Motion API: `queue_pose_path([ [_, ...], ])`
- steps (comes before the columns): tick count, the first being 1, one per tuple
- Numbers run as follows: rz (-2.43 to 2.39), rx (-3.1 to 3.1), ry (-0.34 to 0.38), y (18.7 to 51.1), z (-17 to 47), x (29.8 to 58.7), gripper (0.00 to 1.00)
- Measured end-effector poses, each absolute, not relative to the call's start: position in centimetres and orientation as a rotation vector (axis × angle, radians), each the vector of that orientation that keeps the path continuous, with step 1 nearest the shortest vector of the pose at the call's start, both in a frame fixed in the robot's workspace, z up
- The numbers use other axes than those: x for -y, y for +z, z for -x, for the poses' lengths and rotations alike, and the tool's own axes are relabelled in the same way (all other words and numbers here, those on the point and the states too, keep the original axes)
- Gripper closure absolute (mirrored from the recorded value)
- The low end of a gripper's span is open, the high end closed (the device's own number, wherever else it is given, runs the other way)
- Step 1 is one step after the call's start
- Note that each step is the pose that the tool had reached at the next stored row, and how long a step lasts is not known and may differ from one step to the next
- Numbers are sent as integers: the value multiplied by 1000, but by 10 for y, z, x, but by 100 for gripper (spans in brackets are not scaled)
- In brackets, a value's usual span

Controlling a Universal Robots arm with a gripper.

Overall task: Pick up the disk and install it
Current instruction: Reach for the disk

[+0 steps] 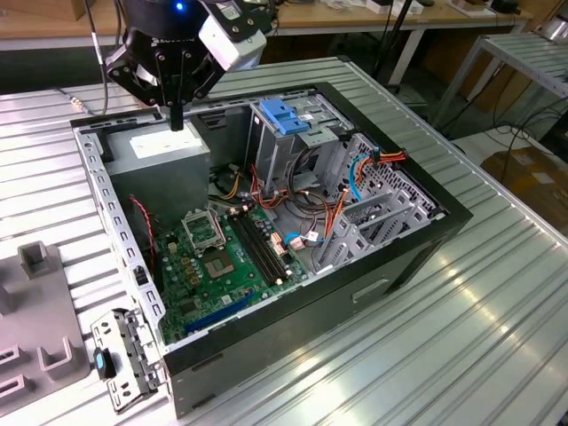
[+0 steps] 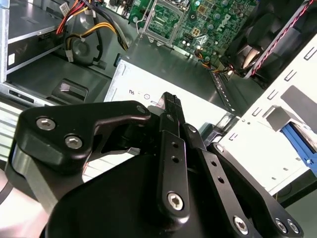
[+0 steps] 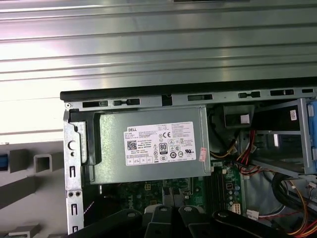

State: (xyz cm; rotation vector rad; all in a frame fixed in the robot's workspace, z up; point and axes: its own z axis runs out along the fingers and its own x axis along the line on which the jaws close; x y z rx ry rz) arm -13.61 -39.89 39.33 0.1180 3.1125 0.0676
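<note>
My fingers [image 1: 176, 116] are pressed together, holding nothing. They hover just above the grey power-supply box [image 1: 160, 153] inside the open computer case [image 1: 399, 259] on the bench [image 1: 497, 337]. I cannot place the disk for sure: a blue edge [image 3: 2, 161] shows at the grey fixture [image 3: 29, 172] outside the case.

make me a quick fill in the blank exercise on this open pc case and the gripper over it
1. The gripper hangs over the grey power supply, whose sticker is ____.
2. The gripper's jaws are ____, with nothing between them.
3. The plastic latch atop the drive cage is ____.
4. The motherboard in the computer case is ____.
Missing words: white; shut; blue; green.
</note>
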Motion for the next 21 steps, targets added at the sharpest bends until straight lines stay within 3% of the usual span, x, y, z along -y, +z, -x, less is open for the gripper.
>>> queue_pose_path([
  [21, -118, -3113, 68, 393, 141, 399, 89],
])
